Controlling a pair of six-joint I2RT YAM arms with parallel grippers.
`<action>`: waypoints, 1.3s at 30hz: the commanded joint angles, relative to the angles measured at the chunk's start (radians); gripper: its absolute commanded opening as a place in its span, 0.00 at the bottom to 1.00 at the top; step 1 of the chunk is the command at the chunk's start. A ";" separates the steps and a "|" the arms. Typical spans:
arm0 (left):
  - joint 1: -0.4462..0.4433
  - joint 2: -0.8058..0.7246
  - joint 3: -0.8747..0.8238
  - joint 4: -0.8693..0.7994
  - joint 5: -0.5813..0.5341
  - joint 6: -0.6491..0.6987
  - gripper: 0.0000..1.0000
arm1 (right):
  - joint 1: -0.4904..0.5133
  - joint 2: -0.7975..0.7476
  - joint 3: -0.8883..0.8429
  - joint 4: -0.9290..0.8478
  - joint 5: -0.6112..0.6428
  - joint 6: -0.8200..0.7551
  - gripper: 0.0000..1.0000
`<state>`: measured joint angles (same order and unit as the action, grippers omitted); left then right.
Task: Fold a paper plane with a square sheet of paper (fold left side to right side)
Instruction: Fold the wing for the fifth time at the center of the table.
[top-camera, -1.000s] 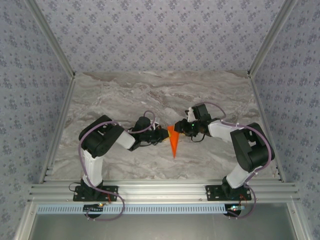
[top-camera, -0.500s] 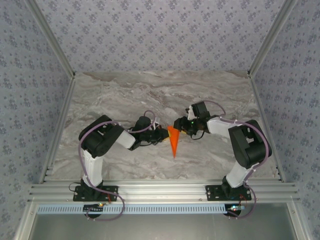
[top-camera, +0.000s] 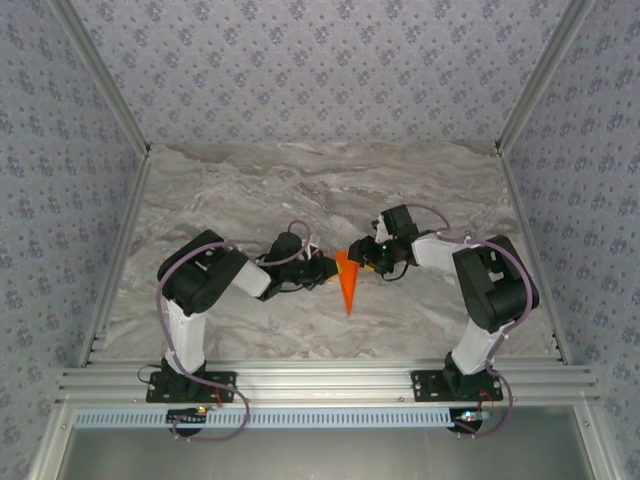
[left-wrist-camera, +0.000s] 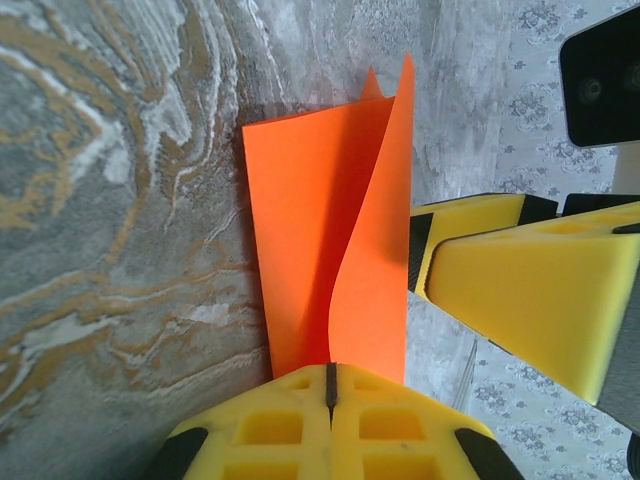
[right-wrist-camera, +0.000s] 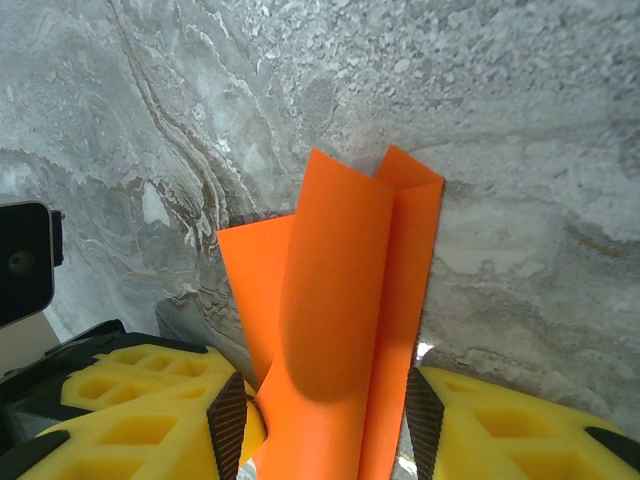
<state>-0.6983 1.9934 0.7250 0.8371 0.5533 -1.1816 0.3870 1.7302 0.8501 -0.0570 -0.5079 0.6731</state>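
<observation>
Paper plane (top-camera: 346, 281) at centre of table (top-camera: 250, 190), tip pointing near. Left gripper (left-wrist-camera: 330, 375) pinched tight on its left side. Right gripper (right-wrist-camera: 325, 425) half-spread, fingers straddling the raised flaps.

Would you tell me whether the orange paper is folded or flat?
Folded: the paper is a narrow pointed wedge with overlapping flaps.

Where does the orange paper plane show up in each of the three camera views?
Top external: the orange paper plane is mid-table between the left gripper and the right gripper, tip toward the arm bases.
Left wrist: the plane is centre frame, rising from the shut yellow fingers at the bottom edge.
Right wrist: the plane is lower centre, between the spread yellow fingers.
Shared landmark: the grey marbled table behind the paper.
</observation>
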 joint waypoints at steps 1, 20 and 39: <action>0.009 -0.003 0.008 -0.029 -0.030 0.042 0.00 | 0.004 0.020 0.026 -0.025 0.009 0.007 0.49; 0.009 -0.004 0.006 -0.028 -0.029 0.042 0.00 | 0.016 -0.014 0.032 -0.040 0.029 -0.010 0.49; 0.010 -0.006 0.006 -0.026 -0.025 0.044 0.00 | 0.029 0.031 0.048 -0.057 0.028 -0.005 0.50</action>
<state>-0.6983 1.9930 0.7250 0.8371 0.5533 -1.1782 0.4084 1.7313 0.8738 -0.0738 -0.4927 0.6727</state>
